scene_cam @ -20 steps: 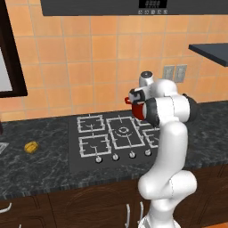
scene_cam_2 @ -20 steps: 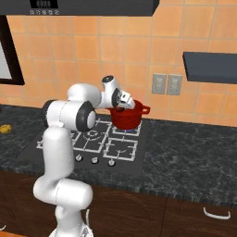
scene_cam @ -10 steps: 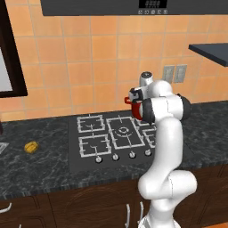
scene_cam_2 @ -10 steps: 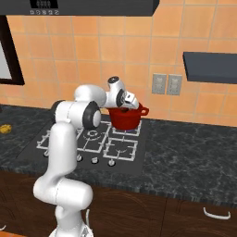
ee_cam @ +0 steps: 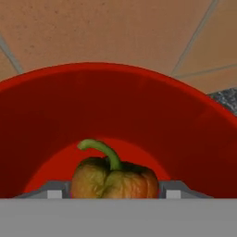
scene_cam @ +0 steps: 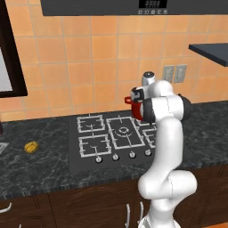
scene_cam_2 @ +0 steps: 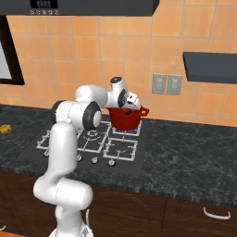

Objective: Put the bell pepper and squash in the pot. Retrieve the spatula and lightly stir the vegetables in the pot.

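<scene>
The red pot (scene_cam_2: 125,119) stands on the back right burner of the hob, and a sliver of the pot (scene_cam: 136,114) peeks out beside my arm. My gripper (scene_cam_2: 134,102) hangs over its rim, pointing down into it. In the hand view a bell pepper (ee_cam: 115,179), orange-brown with a green stem, fills the gap between my fingertips (ee_cam: 172,192), inside the pot's red wall (ee_cam: 115,102); my gripper (ee_cam: 113,192) looks shut on it. A small yellow squash (scene_cam: 31,147) lies on the counter far left of the hob, and the squash (scene_cam_2: 5,128) is far from the pot. The spatula is out of view.
The black hob (scene_cam: 116,133) with its white grates and front knobs sits in the dark stone counter (scene_cam_2: 185,148). A tiled wall with outlets (scene_cam_2: 166,84) rises behind the pot. A dark shelf (scene_cam_2: 210,67) juts out at the upper right.
My elbow and shoulder have swung further over the hob, with the hand still over the pot's rim. The pot and the squash have stayed put.
</scene>
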Motion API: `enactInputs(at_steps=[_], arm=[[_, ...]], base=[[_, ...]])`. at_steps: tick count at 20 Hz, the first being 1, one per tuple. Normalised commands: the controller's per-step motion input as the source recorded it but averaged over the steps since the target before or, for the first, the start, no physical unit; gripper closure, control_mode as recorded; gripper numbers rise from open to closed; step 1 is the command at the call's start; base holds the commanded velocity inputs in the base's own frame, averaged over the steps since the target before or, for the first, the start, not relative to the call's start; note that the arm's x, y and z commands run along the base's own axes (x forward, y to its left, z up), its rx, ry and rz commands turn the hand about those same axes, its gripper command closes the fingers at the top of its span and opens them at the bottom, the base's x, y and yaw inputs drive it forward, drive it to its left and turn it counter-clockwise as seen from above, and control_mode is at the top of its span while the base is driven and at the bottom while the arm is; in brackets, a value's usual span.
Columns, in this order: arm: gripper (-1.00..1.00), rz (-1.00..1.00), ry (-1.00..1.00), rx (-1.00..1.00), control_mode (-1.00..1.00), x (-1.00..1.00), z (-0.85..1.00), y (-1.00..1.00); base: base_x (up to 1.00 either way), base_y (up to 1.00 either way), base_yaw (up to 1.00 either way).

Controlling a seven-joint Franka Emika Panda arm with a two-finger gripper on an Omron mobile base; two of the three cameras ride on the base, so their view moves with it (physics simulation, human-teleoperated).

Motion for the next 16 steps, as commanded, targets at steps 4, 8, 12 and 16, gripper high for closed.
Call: enactInputs(at_steps=[4,8,12,16], arm=[[-1.00,0.04,0.00,0.05,-1.00,-0.13,0.38,0.00],[-1.00,0.08,-0.01,0.10,-1.00,-0.45,0.91,0.28],[-1.00,0.09,0.01,0.04,-1.00,-0.92,0.88,0.63],[-1.00,0.04,0.11,0.01,-1.00,-0.99,0.64,0.62]], base=[[0.00,0.00,0.00],[0.00,0.00,0.00],[0.00,0.00,0.00],[0.00,0.00,0.00]])
